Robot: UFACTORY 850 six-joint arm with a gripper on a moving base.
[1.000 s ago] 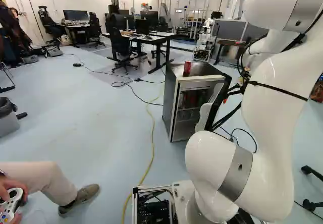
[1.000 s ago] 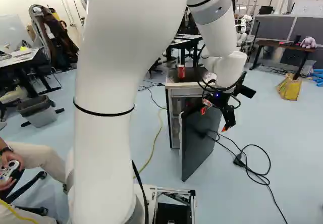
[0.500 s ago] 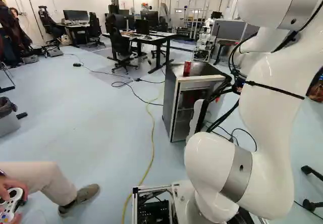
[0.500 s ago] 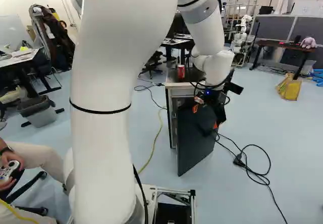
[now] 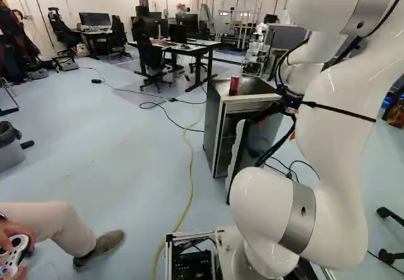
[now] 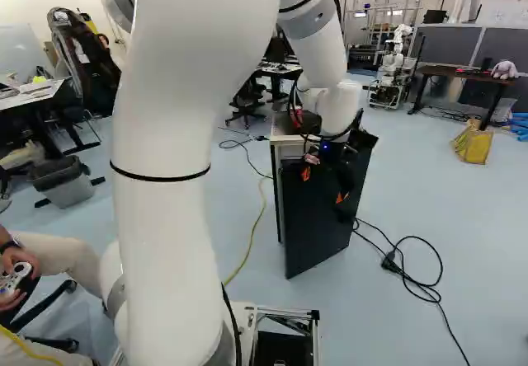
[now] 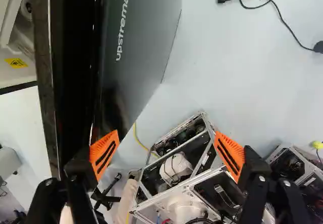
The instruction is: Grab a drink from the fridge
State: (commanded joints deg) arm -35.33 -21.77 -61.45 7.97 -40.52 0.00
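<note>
My gripper (image 6: 323,185) hangs at the outer face of the fridge door (image 6: 318,230), near its upper part. In the wrist view, the open gripper (image 7: 166,139) has nothing between its fingers; one finger overlaps the door (image 7: 136,42), but I cannot tell whether it touches. That door stands partly open from the small dark fridge (image 5: 213,128), its pale inner side (image 5: 237,149) showing in the left base view. Little of the inside is visible there, and no drink in it can be made out. Upright on the fridge top is a red can (image 5: 234,85).
Black cables (image 6: 406,274) lie on the floor to the right of the door in the right base view. A yellow cable (image 5: 191,166) runs left of the fridge. Behind stand desks (image 5: 196,48) and another robot (image 6: 396,53). A seated person's leg (image 5: 50,226) is at the left.
The door has swung partway toward the fridge, covering more of its inside. My arm and gripper have moved left in both base views along with it. The base and red can have stayed put.
</note>
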